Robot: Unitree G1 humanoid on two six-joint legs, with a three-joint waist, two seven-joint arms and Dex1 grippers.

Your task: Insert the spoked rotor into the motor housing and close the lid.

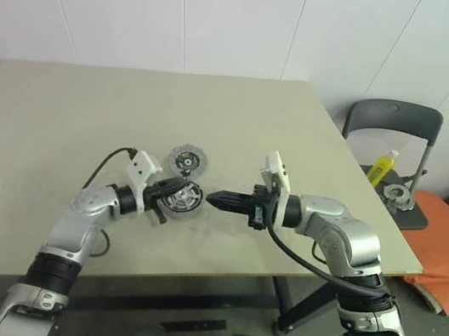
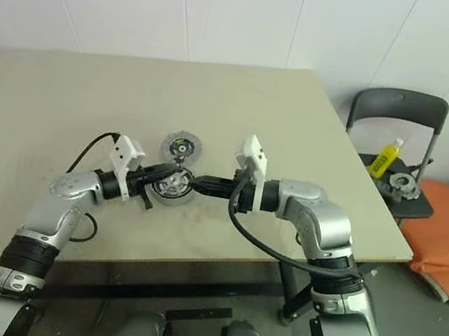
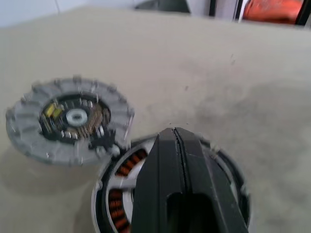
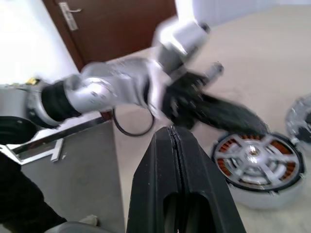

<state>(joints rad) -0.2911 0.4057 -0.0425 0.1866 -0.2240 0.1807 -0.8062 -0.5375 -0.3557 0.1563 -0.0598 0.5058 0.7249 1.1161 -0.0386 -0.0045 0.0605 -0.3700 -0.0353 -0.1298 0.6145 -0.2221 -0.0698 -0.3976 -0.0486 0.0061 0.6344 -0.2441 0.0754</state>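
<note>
Silvery spoked rotor [image 4: 252,158] sat seated in the motor housing [image 4: 260,187]; lid step pending.
Both the left gripper [image 3: 177,138] and right gripper [image 4: 171,133] were fully closed, empty; the lid [image 3: 68,119] lay just beside the housing on the tabletop [image 1: 58,132], needing pickup.

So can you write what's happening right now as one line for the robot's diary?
rotor: in motor housing | lid: on table, beside housing, not on | left gripper: shut, over housing | right gripper: shut, holding nothing

Left gripper [image 1: 179,190] and right gripper [image 1: 212,199] point toward each other, jaws closed, empty.
</note>
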